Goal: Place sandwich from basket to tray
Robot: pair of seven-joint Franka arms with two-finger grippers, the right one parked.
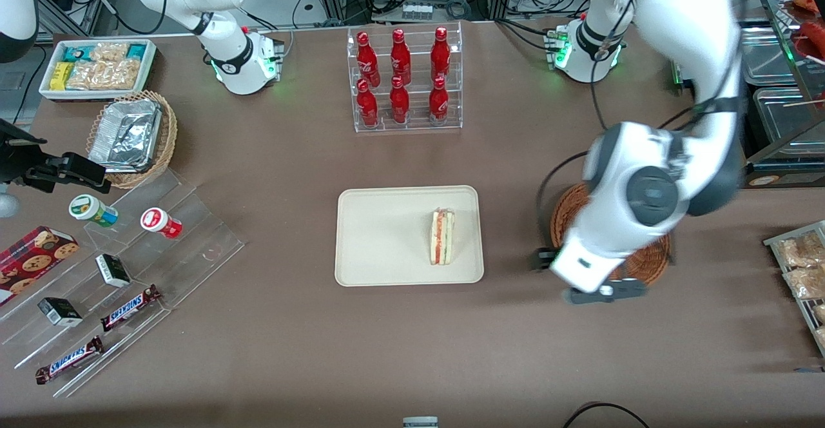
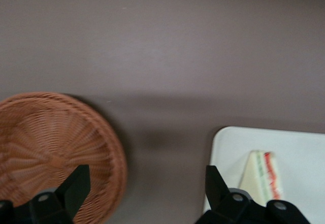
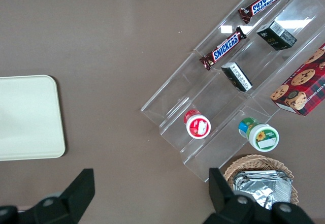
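Cream-beige tray (image 1: 387, 234) sits mid-table, and the sandwich (image 1: 442, 236) stands on it, at the end toward the working arm, red and green filling showing along its edge. Over at the reddish-brown wicker basket (image 1: 648, 263), nothing shows on the weave. The left gripper (image 2: 147, 191) hovers above bare table between basket and tray, fingers (image 2: 76, 186) spread wide apart, holding nothing. Farther from the front camera than the tray, red bottles (image 1: 401, 77) line a clear rack.

reddish-brown woven basket (image 2: 56, 142), cream tray (image 1: 387, 234), white sandwich (image 1: 442, 236) striped red and green.
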